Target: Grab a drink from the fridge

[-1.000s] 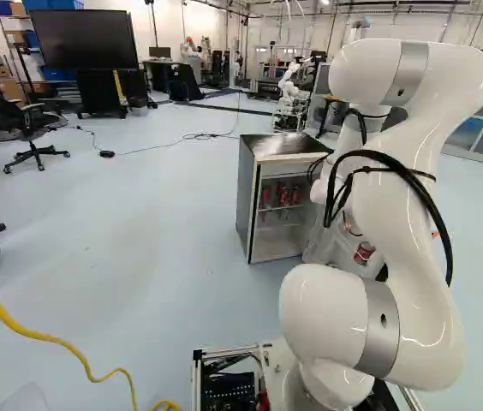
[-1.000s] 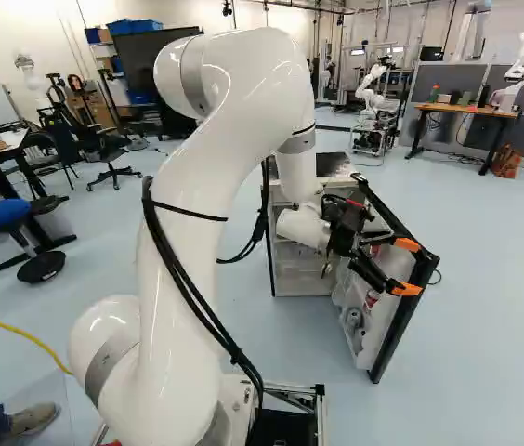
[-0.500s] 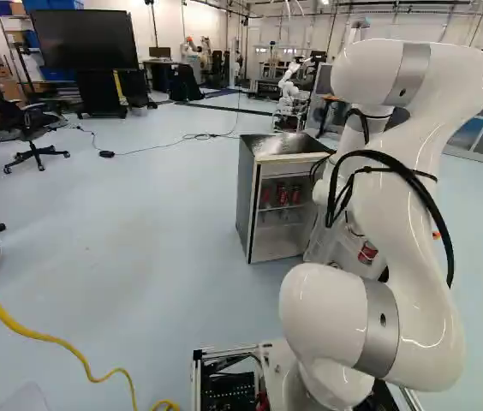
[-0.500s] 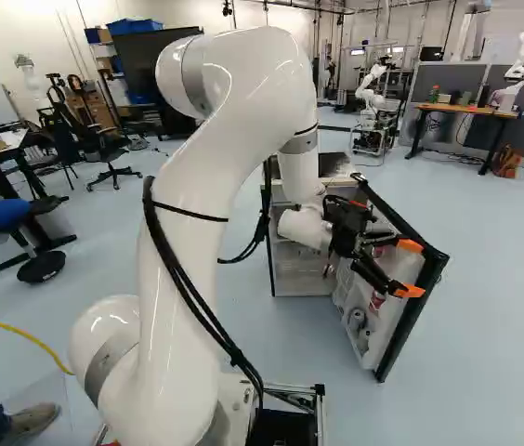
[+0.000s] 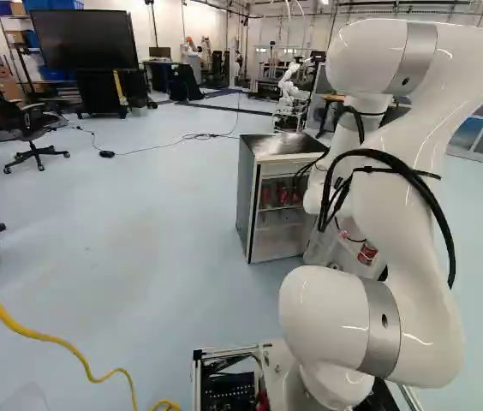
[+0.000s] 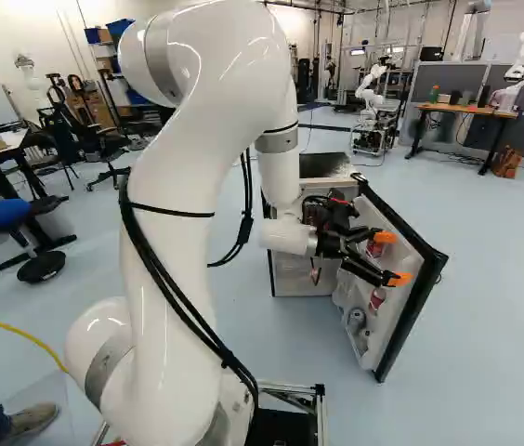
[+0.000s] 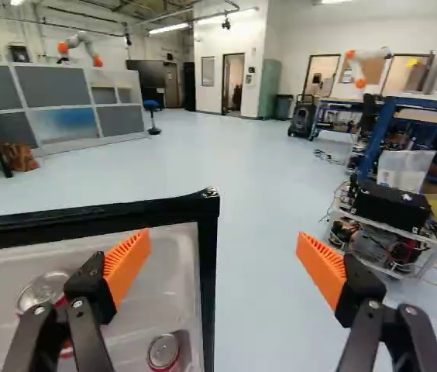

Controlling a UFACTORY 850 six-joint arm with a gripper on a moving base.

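In the right base view the gripper (image 6: 392, 257) stands open on the inner side of the fridge door (image 6: 417, 311), which is swung wide. From the wrist view, the open gripper (image 7: 222, 248) holds nothing; the door's dark edge (image 7: 208, 287) appears between its fingers, with one finger over the door's inside. Door shelves hold a can (image 7: 44, 291) beside that finger and another can (image 7: 163, 351) lower down. The fridge (image 5: 289, 147) has several red cans (image 5: 283, 196) on an inner shelf. A red can (image 6: 377, 298) and a grey can (image 6: 356, 321) sit lower in the door.
Far ahead in the right base view are another robot (image 6: 369, 93) and a desk (image 6: 466, 110). A cart with equipment (image 7: 389, 232) stands beyond one finger in the wrist view. A yellow cable (image 5: 53, 339) crosses the floor, and a shoe (image 6: 32, 419) shows near the base.
The fridge door has swung a little wider. My arm has shifted leftward in the right base view, drawing the gripper back from the door's outer edge. The base has not moved.
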